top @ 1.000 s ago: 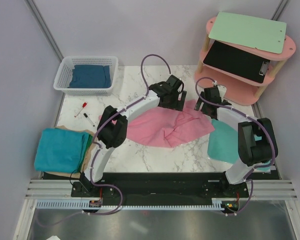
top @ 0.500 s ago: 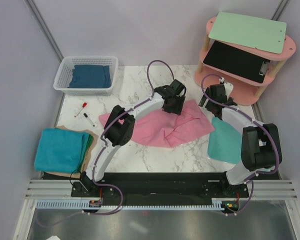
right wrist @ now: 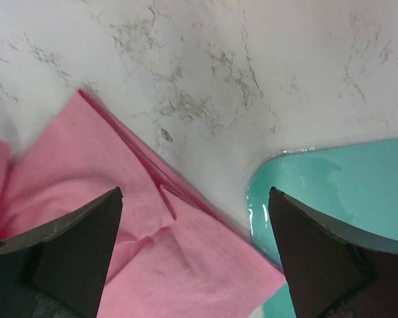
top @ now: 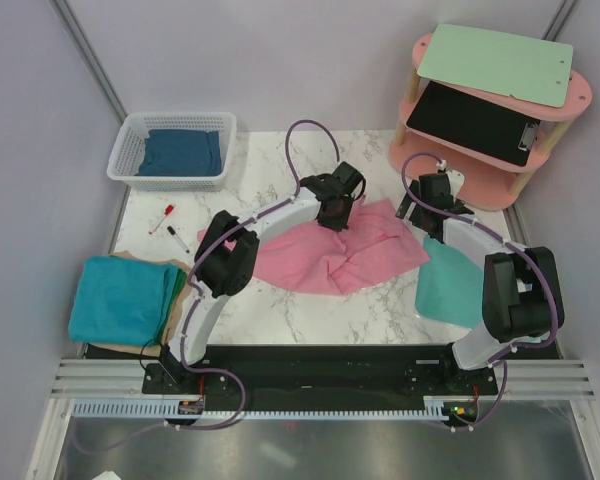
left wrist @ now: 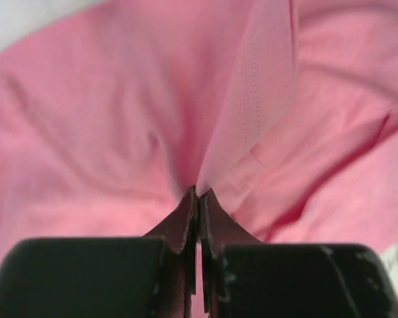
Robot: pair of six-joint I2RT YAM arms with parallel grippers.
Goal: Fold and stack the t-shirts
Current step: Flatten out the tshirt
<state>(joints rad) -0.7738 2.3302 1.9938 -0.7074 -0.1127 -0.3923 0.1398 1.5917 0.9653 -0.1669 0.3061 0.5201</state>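
Left end effector pinched closed on a fold of the pink t-shirt, at the shirt's 12 o'clock edge. Shirt lies crumpled mid tabletop. Right end effector spread wide, holding nothing, over the shirt's 2 o'clock corner. Teal t-shirt folded at 8 o'clock. Dark blue t-shirt in basket at 10 o'clock.

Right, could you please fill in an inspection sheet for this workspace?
Surface: marble table, partly covered.
Job's things: pink t-shirt crumpled at centre; teal t-shirt folded at left edge; dark blue t-shirt in white basket.
Clutter: two markers; teal board at right.
Grippers: left gripper jaws shut on a pink t-shirt fold; right gripper jaws open above its right edge.
Cables: purple cables loop over both arms; no snag seen.
Surroundings: pink shelf holding two clipboards.
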